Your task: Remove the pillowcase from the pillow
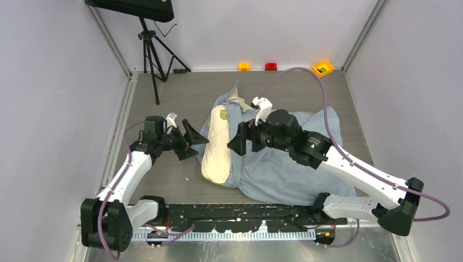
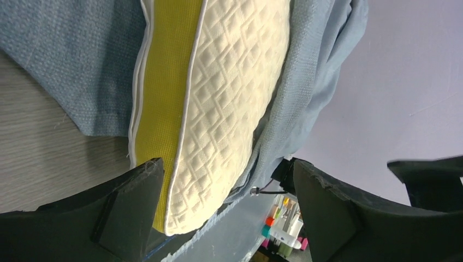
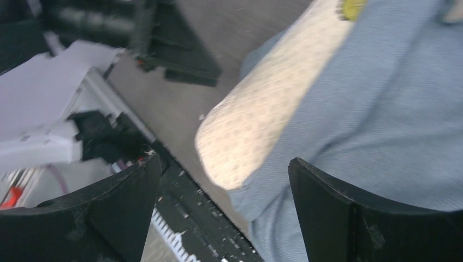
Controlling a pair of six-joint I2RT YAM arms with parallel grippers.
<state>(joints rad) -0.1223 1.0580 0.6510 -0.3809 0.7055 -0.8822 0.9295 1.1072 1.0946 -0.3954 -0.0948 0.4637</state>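
Observation:
The cream quilted pillow lies in the middle of the table, its left long side bare, the rest under the grey-blue pillowcase. A yellow-green emblem shows at its far corner. My left gripper is open and empty, just left of the pillow's bare edge. In the left wrist view the pillow with its yellow side band fills the gap between the jaws, and the pillowcase surrounds it. My right gripper is open and empty, held over the pillowcase next to the pillow's right side. The right wrist view shows the pillow and pillowcase.
A camera tripod stands at the back left. Small orange, red and yellow items sit along the back wall. A black rail runs along the near edge. A purple cable arcs over the right side.

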